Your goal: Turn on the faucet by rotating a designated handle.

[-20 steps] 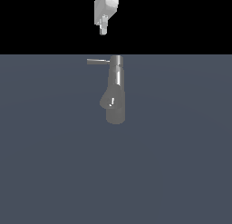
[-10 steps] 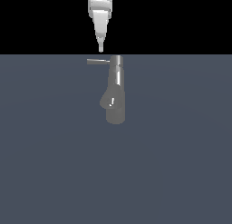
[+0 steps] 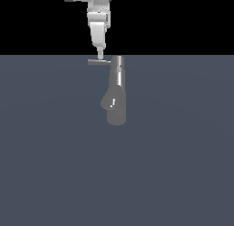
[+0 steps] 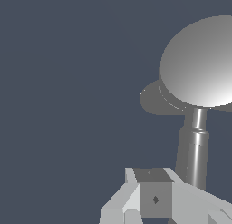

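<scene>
The gripper (image 3: 100, 57), opening not discernible, is poised at the handle (image 3: 98, 62) of the faucet (image 3: 116, 94); the rod should be pushed sideways near its free end.

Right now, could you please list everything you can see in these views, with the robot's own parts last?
faucet: one, glossy grey column with a rounded spout low on its side, standing mid-scene on the surface.
handle: one, thin grey rod, sticking out from the column's top toward the exterior view's left.
surface: one, flat dark blue-grey, under the faucet.
arm: one, white and grey, coming down from the top of the exterior view.
gripper: one, white, tips just above the handle; open or shut cannot be told.
</scene>
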Motion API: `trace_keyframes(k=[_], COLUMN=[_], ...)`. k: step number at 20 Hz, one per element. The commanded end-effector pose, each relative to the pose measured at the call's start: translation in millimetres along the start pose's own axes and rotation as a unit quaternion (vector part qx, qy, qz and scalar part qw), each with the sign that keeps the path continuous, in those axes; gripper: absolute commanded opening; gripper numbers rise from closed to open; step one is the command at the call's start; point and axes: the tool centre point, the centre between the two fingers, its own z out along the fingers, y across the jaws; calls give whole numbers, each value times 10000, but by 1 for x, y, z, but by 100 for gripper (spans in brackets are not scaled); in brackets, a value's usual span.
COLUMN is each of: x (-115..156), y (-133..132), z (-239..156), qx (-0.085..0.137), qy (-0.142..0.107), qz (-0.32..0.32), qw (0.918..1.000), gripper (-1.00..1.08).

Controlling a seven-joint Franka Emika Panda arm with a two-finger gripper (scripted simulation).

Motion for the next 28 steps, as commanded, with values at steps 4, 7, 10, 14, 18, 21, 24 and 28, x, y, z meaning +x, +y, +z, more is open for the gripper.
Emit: trace_keyframes(k=[4, 7, 10, 14, 18, 21, 24, 28], x=[2, -3, -13, -24, -23, -24, -26, -27], y=[-2, -1, 0, -1, -7, -9, -10, -10], z=[0, 3, 11, 22, 29, 33, 37, 37], qx=[17, -4, -49, -91, -72, -68, -77, -77], qy=[22, -9, -69, -113, -69, -52, -59, -59], qz=[36, 44, 85, 182, 310, 386, 421, 421], qw=[10000, 10000, 9999, 9997, 9995, 9992, 9991, 9991], gripper=[-100, -100, -100, -100, -100, -100, -100, -100])
